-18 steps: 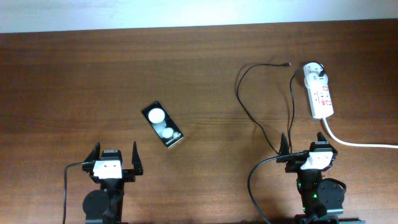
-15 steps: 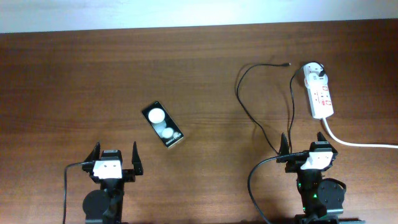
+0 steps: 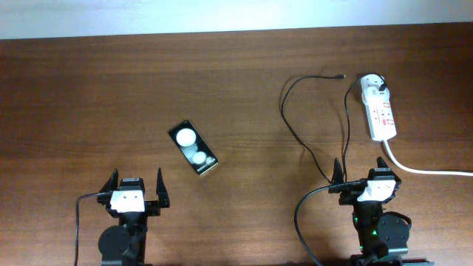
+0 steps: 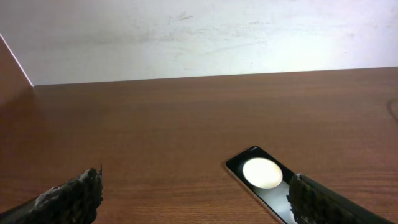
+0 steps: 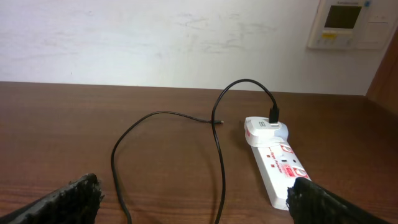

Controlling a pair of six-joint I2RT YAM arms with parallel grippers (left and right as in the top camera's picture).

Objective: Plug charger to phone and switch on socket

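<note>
A brown wooden table (image 3: 111, 89) stands against a plain white wall (image 4: 186, 37); a small white control panel (image 5: 345, 22) hangs on the wall at the far right.

The left gripper (image 3: 136, 185) rests at the near edge of the table with its two fingers spread wide apart and nothing between them. The phone (image 3: 193, 148) lies flat on the wood ahead of it and a little to its right, turned at an angle, with two white round blobs on the screen.

The right gripper (image 5: 194, 193) also has its fingers wide apart and holds nothing. The socket (image 3: 380, 111) lies ahead of it on its right side, and the thick white cord (image 3: 421, 168) runs from the socket's near end away to the right. The white adapter (image 3: 375, 85) sits in the far end of the socket. From it the charger (image 3: 284, 111) goes in thin black loops ahead of this gripper and to its left, and one loop passes close by its left finger. The plug tip (image 3: 340, 76) lies free on the table, just left of the adapter and well apart from the phone. The red switches are too small to read, so their position cannot be told.
</note>
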